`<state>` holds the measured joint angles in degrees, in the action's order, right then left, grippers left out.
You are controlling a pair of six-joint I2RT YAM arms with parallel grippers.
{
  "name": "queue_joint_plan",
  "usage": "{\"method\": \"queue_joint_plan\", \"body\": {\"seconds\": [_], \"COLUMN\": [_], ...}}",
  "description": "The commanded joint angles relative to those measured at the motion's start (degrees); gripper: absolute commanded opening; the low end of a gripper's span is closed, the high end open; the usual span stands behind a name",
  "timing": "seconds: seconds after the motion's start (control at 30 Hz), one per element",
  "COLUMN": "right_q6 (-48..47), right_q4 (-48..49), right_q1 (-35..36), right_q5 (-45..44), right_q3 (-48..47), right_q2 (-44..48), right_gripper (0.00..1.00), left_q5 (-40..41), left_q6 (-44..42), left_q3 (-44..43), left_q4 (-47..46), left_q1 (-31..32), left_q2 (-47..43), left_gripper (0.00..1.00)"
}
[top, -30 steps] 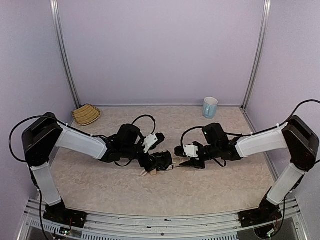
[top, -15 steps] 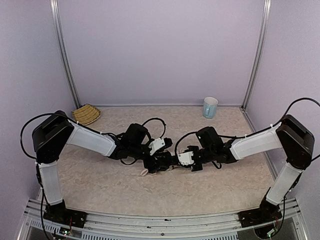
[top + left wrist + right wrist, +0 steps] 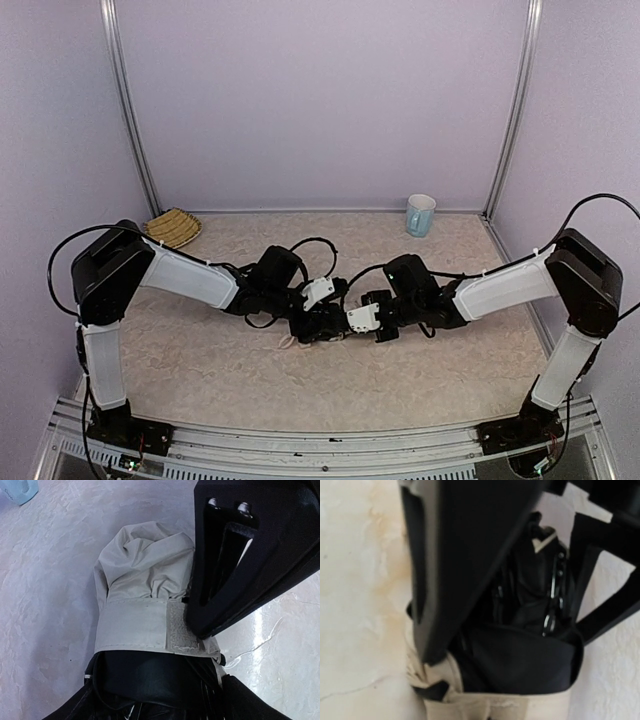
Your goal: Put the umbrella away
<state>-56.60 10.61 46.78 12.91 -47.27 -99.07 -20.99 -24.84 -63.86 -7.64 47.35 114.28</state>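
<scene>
Cream fabric marks the folded umbrella (image 3: 140,575), lying left of the pale-blue mug (image 3: 420,215) and well nearer. The left gripper straddles its dark end, still wide open. The right gripper sits beside the fastening strap (image 3: 135,627); its grip is unclear.

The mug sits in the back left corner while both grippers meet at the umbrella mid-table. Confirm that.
Wrong corner. The top external view shows the mug in the back right corner; the woven basket holds the back left. The left gripper and right gripper do meet at the umbrella mid-table.
</scene>
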Motion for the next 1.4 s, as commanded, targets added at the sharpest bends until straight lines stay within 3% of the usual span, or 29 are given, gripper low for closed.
{"method": "queue_joint_plan", "body": {"seconds": [0.0,0.17,0.27,0.37,0.47,0.67,0.83,0.97,1.1,1.37], "right_q6": [-0.3,1.8,2.8,3.6,5.0,4.4,4.2,3.6,4.9,12.8], "right_q4": [-4.8,-5.2,-4.2,-4.9,-7.7,-3.1,0.1,-0.8,-2.4,0.7], "right_q1": [1.2,1.2,1.5,1.5,1.6,2.2,2.4,2.5,2.7,4.2], "right_q5": [-1.5,0.9,1.2,0.9,1.9,-2.4,-6.6,-5.7,-4.4,3.9], "right_q3": [-0.4,-0.1,0.7,0.1,-1.8,-0.1,0.1,0.4,0.8,4.2], "right_q2": [-2.2,-0.5,-0.1,-0.9,-1.5,-1.6,-2.2,-1.8,-1.2,7.6], "right_gripper": [0.0,0.0,0.0,0.12,0.23,0.25,0.16,0.0,0.0,0.0], "left_q5": [1.1,2.2,2.4,2.6,3.1,1.8,1.6,2.2,2.6,11.7], "left_q6": [-1.7,-1.9,-1.3,-1.4,-1.9,-2.9,-3.6,-3.8,-3.6,-2.5], "left_q3": [0.4,0.8,0.7,0.3,-0.4,-0.9,-1.2,-1.8,-2.2,-2.6], "left_q4": [6.3,8.8,8.9,9.1,10.1,11.7,12.8,13.6,14.0,13.5], "left_q1": [0.3,0.2,0.2,0.2,0.2,0.3,0.4,0.5,0.5,0.7], "left_q2": [1.7,2.3,2.8,3.3,4.0,4.6,5.1,5.5,5.8,6.4], "left_gripper": [0.74,0.52,0.51,0.5,0.42,0.23,0.21,0.09,0.0,0.0]}}
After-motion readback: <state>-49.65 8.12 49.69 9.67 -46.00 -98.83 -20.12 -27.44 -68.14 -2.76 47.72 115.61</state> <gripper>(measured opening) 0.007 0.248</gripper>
